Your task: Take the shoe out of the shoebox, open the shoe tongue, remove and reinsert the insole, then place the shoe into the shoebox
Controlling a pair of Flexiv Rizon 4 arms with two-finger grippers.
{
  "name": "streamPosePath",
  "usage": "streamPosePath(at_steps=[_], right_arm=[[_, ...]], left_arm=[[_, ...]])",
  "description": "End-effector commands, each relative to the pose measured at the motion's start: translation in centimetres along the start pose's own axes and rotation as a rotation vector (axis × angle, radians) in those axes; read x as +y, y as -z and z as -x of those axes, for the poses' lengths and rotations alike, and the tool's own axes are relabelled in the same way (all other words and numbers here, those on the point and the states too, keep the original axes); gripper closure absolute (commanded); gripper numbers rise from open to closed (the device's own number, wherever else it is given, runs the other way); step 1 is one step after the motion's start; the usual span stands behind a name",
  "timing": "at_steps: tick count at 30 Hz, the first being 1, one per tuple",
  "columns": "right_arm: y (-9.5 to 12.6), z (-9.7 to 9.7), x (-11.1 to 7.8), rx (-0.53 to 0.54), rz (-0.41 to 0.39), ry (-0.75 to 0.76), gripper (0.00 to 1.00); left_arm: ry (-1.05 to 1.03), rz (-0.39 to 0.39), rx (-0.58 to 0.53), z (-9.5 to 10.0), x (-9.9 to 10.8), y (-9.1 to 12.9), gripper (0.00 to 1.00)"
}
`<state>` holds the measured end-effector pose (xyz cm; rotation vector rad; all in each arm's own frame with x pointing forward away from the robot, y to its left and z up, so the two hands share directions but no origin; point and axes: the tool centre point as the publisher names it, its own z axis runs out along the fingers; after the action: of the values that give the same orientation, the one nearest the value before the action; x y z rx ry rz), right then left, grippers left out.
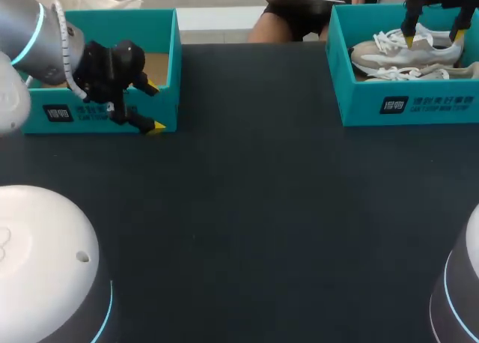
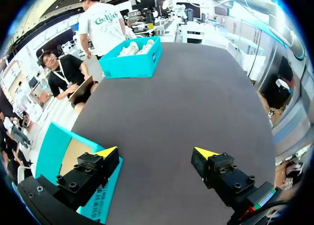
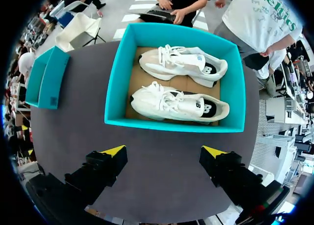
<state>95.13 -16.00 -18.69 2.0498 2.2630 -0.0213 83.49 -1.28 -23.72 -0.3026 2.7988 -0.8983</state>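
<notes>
My right gripper (image 3: 164, 151) hangs wide open and empty above the teal cardboard shoebox (image 3: 112, 82) holding two white lace-up shoes (image 3: 179, 104), while my left gripper (image 2: 156, 152), equally spread and empty, sits at the edge of another teal box (image 1: 120, 17).

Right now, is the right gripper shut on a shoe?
No: the right gripper is open and empty; the nearer shoe and the farther shoe both lie inside the teal shoebox ahead of it.
</notes>
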Motion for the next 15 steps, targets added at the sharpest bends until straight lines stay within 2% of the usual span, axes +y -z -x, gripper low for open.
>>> streamPosePath(at_steps=[1, 8, 12, 15], right_arm=[[0.28, -0.14, -0.04, -0.004, 0.003, -0.002, 0.0], [0.28, -0.14, -0.04, -0.004, 0.003, -0.002, 0.0], [0.28, -0.14, -0.04, -0.004, 0.003, -0.002, 0.0], [0.27, 0.0, -0.31, 0.009, 0.015, -0.013, 0.0]], left_arm=[[0.399, 0.242, -0.4, -0.82, -0.27, -0.01, 0.0], [0.399, 0.242, -0.4, -0.82, -0.27, -0.01, 0.0], [0.586, 0.347, -0.369, -0.48, 0.08, 0.05, 0.0], [0.703, 0.391, -0.364, -0.02, 0.21, 0.38, 0.0]])
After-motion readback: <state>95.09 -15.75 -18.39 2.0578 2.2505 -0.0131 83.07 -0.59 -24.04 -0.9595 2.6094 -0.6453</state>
